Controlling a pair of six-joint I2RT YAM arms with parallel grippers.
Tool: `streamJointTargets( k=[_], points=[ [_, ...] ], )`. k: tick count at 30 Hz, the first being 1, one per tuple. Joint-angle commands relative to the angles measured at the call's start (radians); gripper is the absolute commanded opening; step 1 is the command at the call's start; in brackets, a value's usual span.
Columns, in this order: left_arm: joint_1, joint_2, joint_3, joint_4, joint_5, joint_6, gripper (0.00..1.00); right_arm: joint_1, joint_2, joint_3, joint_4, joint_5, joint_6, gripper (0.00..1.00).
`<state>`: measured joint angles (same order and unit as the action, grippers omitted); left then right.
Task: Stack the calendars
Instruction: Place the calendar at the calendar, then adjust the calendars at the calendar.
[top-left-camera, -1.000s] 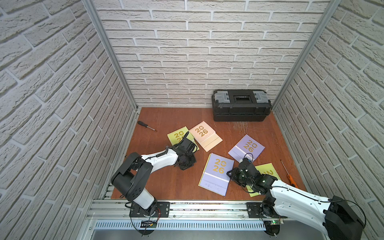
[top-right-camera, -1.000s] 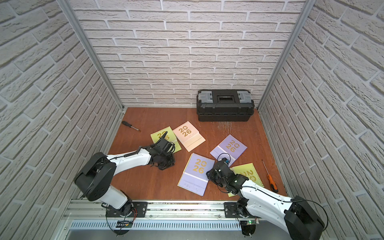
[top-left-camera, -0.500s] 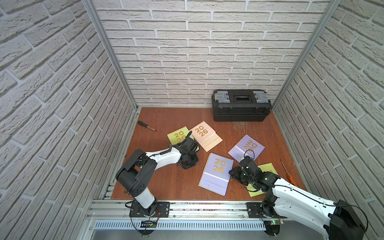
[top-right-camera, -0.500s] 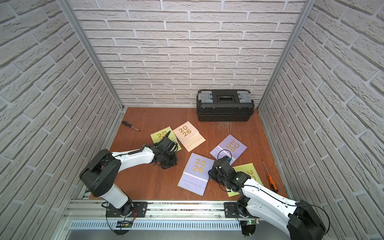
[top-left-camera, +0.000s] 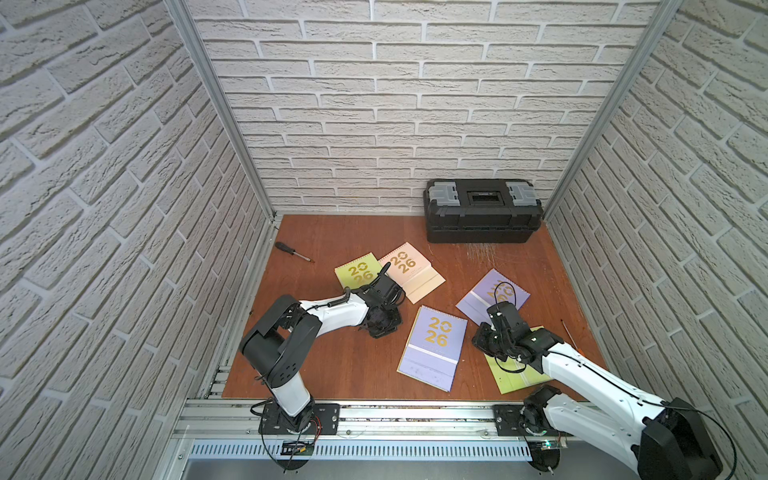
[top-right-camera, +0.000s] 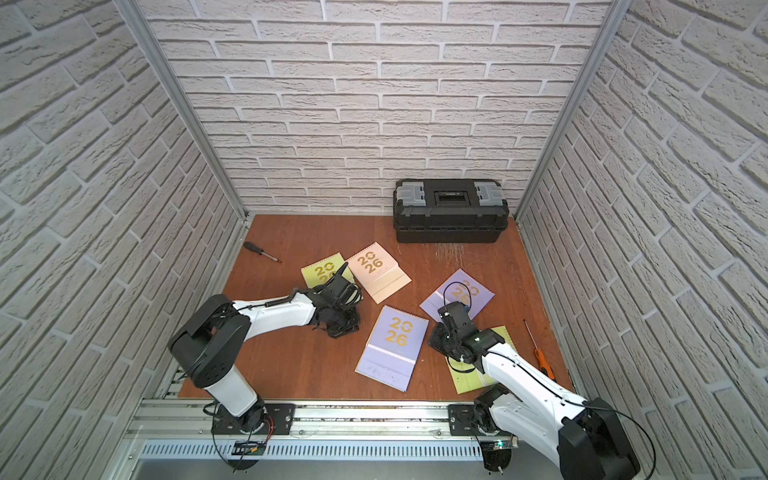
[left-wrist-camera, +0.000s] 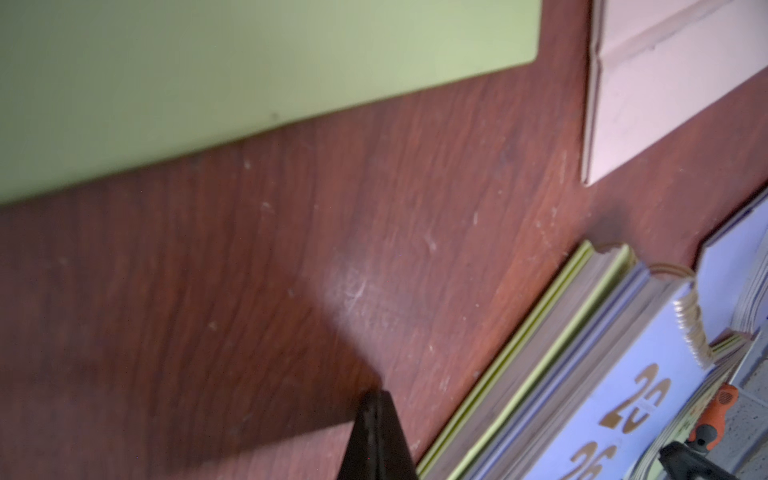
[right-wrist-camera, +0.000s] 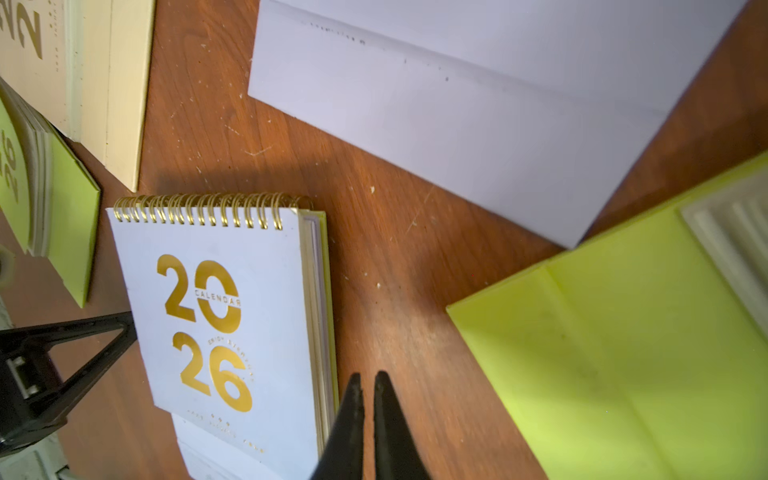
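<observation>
Several calendars lie flat on the wooden table (top-left-camera: 332, 365). A lime green one (top-left-camera: 358, 270) and a peach-pink one (top-left-camera: 409, 270) lie at the back left. A lavender one (top-left-camera: 434, 347) rests on a green one (right-wrist-camera: 328, 291) in the middle. Another lavender one (top-left-camera: 494, 293) lies to the right. A further lime green one (top-left-camera: 515, 374) lies partly under my right arm. My left gripper (top-left-camera: 380, 328) is shut and empty, low over bare wood between the back green calendar (left-wrist-camera: 208, 83) and the middle pile (left-wrist-camera: 623, 395). My right gripper (right-wrist-camera: 368, 376) is shut and empty beside the pile's right edge.
A black toolbox (top-left-camera: 484, 216) stands against the back wall on the right. A black screwdriver (top-left-camera: 293, 251) lies at the back left and an orange one (top-right-camera: 540, 357) near the right wall. Brick walls close in three sides.
My right gripper has closed from partly open and holds nothing; its arm has edged right, off the middle lavender calendar. The left arm has shifted slightly right, still shut.
</observation>
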<state>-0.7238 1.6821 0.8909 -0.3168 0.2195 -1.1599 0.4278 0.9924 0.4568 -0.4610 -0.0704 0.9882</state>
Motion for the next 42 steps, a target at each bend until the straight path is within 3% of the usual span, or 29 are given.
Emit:
streamJointTargets(
  k=[1,19,42],
  points=[
    [-0.015,0.021,0.012,0.014,0.009,-0.019,0.00,-0.032,0.052,0.039,0.005,-0.054,-0.097,0.07],
    [-0.070,0.011,-0.036,0.041,0.012,-0.072,0.00,-0.145,0.365,0.139,0.125,-0.223,-0.264,0.03],
    [-0.129,-0.027,-0.096,0.075,0.004,-0.155,0.00,-0.165,0.519,0.209,0.194,-0.348,-0.331,0.03]
  ],
)
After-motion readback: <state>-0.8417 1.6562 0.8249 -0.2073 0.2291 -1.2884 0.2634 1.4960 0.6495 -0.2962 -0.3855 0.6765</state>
